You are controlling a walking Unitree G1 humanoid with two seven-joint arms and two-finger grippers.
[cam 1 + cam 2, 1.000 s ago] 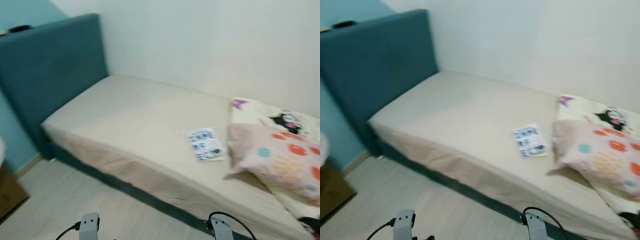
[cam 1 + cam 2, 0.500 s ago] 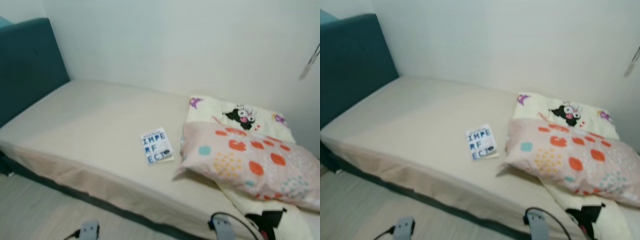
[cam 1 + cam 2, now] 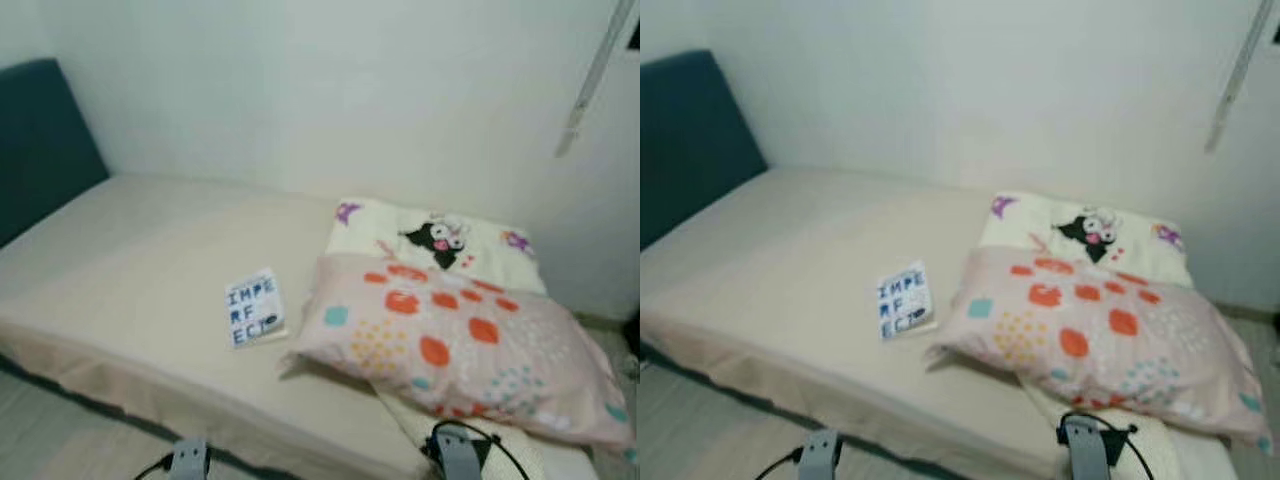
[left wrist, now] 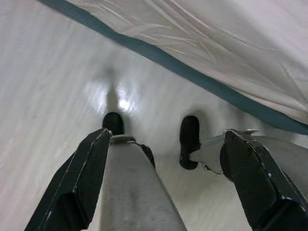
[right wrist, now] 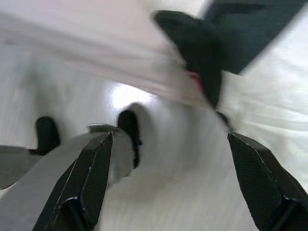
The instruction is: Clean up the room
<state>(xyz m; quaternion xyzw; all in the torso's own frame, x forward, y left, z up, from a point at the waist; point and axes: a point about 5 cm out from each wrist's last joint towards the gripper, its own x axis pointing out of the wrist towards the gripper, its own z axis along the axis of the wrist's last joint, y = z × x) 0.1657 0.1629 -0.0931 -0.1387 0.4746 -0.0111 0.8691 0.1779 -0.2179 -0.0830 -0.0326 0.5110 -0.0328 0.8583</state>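
A small white book with blue block letters (image 3: 252, 308) lies flat on the beige bed sheet (image 3: 150, 260). Right beside it is a pink pillow with coloured dots (image 3: 455, 350), resting partly on a cream blanket with a cartoon print (image 3: 430, 238). Both arms hang low by the bed's near side. My left gripper (image 4: 166, 139) is open above the pale floor beside the bed's teal base (image 4: 192, 72). My right gripper (image 5: 171, 139) is open too, over the floor near white bedding, with a blurred black item (image 5: 202, 53) ahead of it.
The teal headboard (image 3: 40, 140) stands at the far left and a white wall (image 3: 320, 90) runs behind the bed. A pale cord or rod (image 3: 590, 85) hangs at the upper right. Light wooden floor (image 3: 700, 440) runs along the bed's near side.
The camera has swung to the right: the headboard has slid toward the left edge and the pillow and blanket now sit nearer the middle. The book and pillow themselves have not moved.
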